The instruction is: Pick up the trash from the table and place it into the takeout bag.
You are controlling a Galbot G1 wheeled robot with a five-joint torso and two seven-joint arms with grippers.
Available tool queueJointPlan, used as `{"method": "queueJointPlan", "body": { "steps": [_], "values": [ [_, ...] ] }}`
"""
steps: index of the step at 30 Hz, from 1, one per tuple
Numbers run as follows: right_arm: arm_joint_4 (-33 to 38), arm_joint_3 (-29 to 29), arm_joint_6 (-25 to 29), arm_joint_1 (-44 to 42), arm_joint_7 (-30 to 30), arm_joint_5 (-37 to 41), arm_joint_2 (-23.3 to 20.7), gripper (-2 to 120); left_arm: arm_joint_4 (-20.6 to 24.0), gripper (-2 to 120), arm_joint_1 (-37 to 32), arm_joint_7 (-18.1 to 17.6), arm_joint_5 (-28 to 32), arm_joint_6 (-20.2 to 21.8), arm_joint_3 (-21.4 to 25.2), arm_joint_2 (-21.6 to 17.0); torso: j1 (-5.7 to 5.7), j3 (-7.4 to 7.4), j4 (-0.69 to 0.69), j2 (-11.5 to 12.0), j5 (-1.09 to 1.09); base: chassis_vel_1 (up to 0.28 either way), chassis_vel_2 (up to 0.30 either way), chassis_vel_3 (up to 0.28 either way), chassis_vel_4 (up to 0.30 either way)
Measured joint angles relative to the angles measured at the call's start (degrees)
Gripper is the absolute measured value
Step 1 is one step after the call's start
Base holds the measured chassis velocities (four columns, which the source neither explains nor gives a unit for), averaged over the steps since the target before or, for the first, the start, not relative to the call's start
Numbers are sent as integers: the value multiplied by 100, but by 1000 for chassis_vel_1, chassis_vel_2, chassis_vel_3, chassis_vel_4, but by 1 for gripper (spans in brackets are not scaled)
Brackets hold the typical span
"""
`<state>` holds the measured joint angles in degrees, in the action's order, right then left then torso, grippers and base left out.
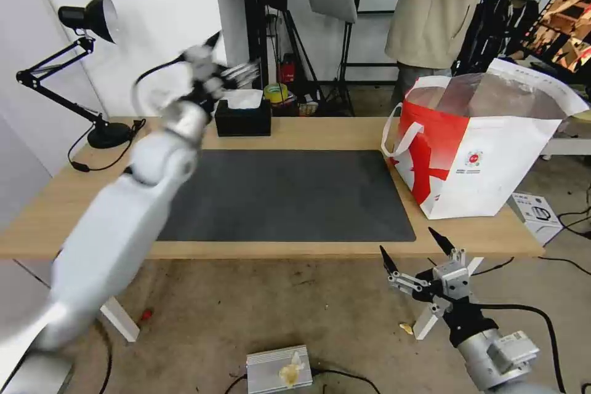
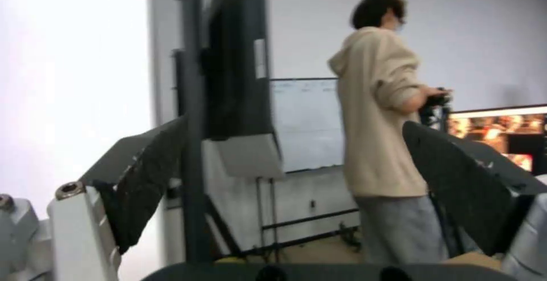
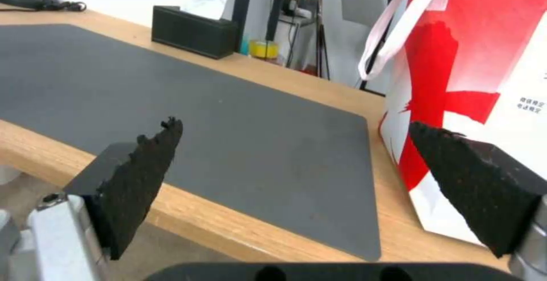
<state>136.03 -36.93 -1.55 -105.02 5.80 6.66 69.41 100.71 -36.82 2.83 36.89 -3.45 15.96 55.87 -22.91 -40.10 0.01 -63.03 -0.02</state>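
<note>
The takeout bag (image 1: 492, 160) stands upright and open-mouthed on the right end of the table (image 1: 320, 132), its red-and-white side (image 3: 456, 59) close in the right wrist view. No trash is on the table; the dark grey mat (image 1: 283, 197) is bare. My left gripper (image 1: 229, 58) is raised above the table's back left, near the black tissue box, and is blurred with motion. Seen from the left wrist, this gripper (image 2: 293, 123) is open and holds nothing. My right gripper (image 1: 406, 240) hangs open and empty above table height, just off the table's front edge, in front of the bag; the right wrist camera also catches it (image 3: 293, 124).
A black tissue box (image 1: 243, 117) sits at the back of the table, and a black desk lamp (image 1: 92, 18) stands at the back left. A person stands behind the table. On the floor are a small white carton (image 1: 535, 212), a metal box (image 1: 277, 369) and cables.
</note>
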Motion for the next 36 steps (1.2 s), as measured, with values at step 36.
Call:
{"method": "queueJointPlan", "body": {
  "steps": [36],
  "values": [
    [0, 0, 0, 0, 0, 0, 0, 100, 2369, 100, -4722, 815, -545, -676, 2978, 1158, 0, 0, -1, 0, 3, 0, 0, 0, 0]
  ]
}}
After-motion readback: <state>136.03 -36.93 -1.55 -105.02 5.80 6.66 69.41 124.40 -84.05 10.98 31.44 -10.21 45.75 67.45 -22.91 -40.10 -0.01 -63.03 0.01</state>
